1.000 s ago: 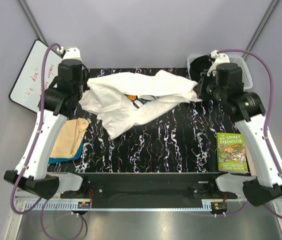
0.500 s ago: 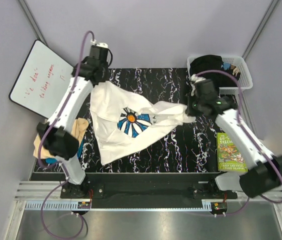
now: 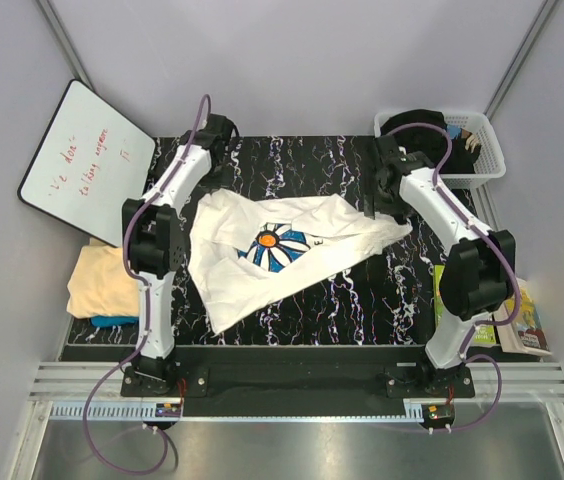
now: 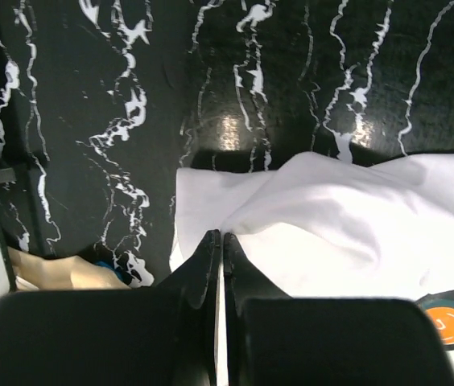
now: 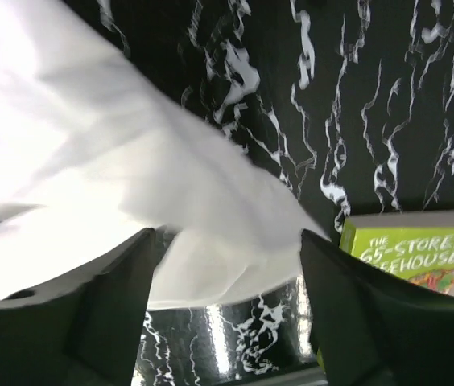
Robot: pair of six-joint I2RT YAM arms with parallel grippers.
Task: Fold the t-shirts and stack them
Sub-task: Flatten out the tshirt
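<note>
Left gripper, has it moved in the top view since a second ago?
Yes. The left gripper, shut on the white daisy t-shirt, has shifted right, away from the whiteboard.

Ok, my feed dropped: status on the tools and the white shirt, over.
Left tool shut on white shirt corner. Right tool open over its other end. Shirt spread, daisy up. Nothing in the way.

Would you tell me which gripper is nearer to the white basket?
Right. The right gripper sits just front-left of the basket, over the white t-shirt's right corner; the left gripper pinches the shirt's opposite corner, far across the table.
</note>
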